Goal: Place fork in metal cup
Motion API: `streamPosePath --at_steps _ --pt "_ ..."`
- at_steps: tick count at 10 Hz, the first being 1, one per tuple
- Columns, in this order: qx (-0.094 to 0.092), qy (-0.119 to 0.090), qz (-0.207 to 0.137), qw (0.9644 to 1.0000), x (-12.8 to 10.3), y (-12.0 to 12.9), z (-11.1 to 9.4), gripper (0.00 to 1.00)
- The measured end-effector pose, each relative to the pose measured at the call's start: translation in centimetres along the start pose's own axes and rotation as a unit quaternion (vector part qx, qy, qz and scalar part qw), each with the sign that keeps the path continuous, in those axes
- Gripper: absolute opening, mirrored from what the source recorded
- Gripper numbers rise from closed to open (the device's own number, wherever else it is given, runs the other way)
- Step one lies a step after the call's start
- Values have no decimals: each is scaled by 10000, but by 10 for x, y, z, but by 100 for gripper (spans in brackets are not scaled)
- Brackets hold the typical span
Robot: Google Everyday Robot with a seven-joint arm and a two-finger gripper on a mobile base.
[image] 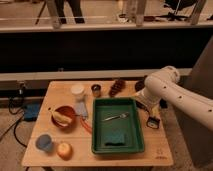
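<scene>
So the slim shiny silver fork [116, 117] is lying flat in the green rectangular plastic tray [102, 111], upper half, a bit on the diagonal, with a blue sponge [117, 138] sitting below it. The short dark metallic cup [96, 90] is outside the tray, just beyond its top left corner and right beside the taller white cup [77, 90]. Everything sits on a light wooden tabletop [150, 150].

The white arm comes in from the right, and the pale end effector [152, 121] hangs well above the table just off the tray's right edge, not over the fork. Honestly I can't tell if it's released or clenched. It doesn't look like it's carrying anything, so I'd say the pickup hasn't happened yet.

How I'd do it:

- Swing left over the tray and come straight down on the fork, pinching across the narrow handle, not along it.
- Grab nearer one end so the other end hangs down and can drop into the cup.
- The fork is thin and flat on the tray floor, so I'd go low, since a shallow grab will probably just skid it.
- Lift clear of the tray wall before heading to the cup.
- Line up carefully, because the white cup is close enough to bump.
</scene>
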Motion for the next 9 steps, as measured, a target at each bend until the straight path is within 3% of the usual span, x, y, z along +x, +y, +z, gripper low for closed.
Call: streamPosePath --at_steps 6,9 --pt "110 305 83 9994 25 -3 5 80" --pt "106 205 107 9997 34 -5 8 80"
